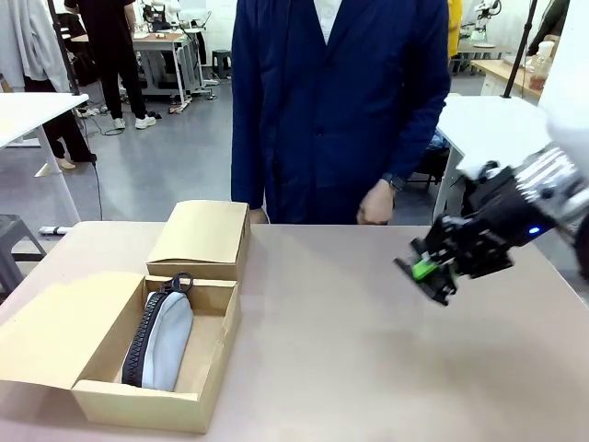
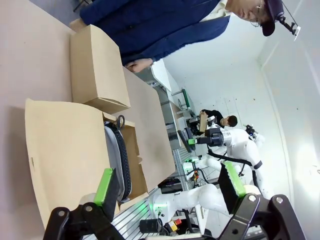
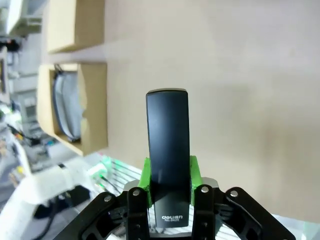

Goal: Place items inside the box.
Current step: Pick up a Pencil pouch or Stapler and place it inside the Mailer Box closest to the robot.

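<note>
My right gripper (image 3: 168,176) is shut on a black stapler (image 3: 168,135), clamped upright between its green pads. In the front view that gripper (image 1: 429,269) hangs above the table's right side, well away from the box. The box (image 1: 138,403) lies open at the near left, its wide lid flap (image 1: 51,336) folded out to the left. A grey zip pouch (image 1: 167,339) with a dark zipper lies inside it. The right wrist view shows the box (image 3: 95,112) and pouch (image 3: 67,107) at far left. My left gripper (image 2: 167,186) is open with nothing between its fingers, looking over the box (image 2: 62,150).
A smaller closed cardboard box (image 1: 202,235) stands right behind the open one. A person in a navy coat stands at the far edge, one hand (image 1: 375,204) hanging just above the table. Bare tabletop (image 1: 322,350) stretches between the box and my right gripper.
</note>
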### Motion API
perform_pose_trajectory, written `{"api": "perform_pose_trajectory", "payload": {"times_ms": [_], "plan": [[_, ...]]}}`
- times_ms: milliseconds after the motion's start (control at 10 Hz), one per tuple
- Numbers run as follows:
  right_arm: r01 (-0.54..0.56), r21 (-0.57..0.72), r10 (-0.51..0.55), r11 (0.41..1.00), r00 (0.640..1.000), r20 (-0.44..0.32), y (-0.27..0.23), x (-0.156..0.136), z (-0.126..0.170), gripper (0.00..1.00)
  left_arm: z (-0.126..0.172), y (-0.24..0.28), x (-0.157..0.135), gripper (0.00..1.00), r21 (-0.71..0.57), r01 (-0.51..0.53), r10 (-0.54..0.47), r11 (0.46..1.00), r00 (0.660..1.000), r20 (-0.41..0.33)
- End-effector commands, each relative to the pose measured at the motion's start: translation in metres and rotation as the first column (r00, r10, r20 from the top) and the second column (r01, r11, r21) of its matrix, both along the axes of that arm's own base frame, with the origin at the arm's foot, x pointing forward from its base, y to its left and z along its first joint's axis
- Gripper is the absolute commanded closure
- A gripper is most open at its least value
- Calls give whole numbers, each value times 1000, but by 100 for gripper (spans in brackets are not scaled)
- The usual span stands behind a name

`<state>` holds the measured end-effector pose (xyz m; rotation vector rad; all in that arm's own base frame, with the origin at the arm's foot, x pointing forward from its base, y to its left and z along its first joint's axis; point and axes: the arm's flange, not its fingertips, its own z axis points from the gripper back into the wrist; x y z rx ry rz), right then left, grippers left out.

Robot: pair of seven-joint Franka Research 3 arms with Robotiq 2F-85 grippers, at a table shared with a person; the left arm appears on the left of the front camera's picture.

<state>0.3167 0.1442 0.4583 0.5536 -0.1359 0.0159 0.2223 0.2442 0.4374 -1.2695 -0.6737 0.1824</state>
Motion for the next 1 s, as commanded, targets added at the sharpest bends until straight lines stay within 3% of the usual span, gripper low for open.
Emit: {"api": "perform_pose_trajectory", "payload": {"times_ms": [0, 300, 500, 600, 700, 800, 900], "plan": [[-50, -46, 50, 998, 999, 15, 63, -23, -8, 68, 2, -1, 1, 0, -10, 0, 0, 1000, 1000, 29], [102, -16, -102, 995, 995, -2, 214, -40, 28, 68, 2, -1, 1, 0, -10, 0, 0, 1000, 1000, 29], [120, 7, -120, 993, 993, 3, 297, -48, 20, 68, 2, -1, 1, 0, -10, 0, 0, 1000, 1000, 29], [202, -2, -202, 979, 979, 20, 322, -48, 8, 68, 2, -1, 1, 0, -10, 0, 0, 1000, 1000, 29], [222, -139, -216, 965, 975, 56, 315, -35, -4, 68, 2, -1, 1, 0, -10, 0, 0, 1000, 1000, 29], [111, 49, -111, 993, 994, -10, 296, -73, 28, 68, 2, -1, 1, 0, -10, 0, 0, 1000, 1000, 29], [111, 49, -111, 993, 994, -10, 296, -73, 28, 68, 2, -1, 1, 0, -10, 0, 0, 1000, 1000, 29]]}}
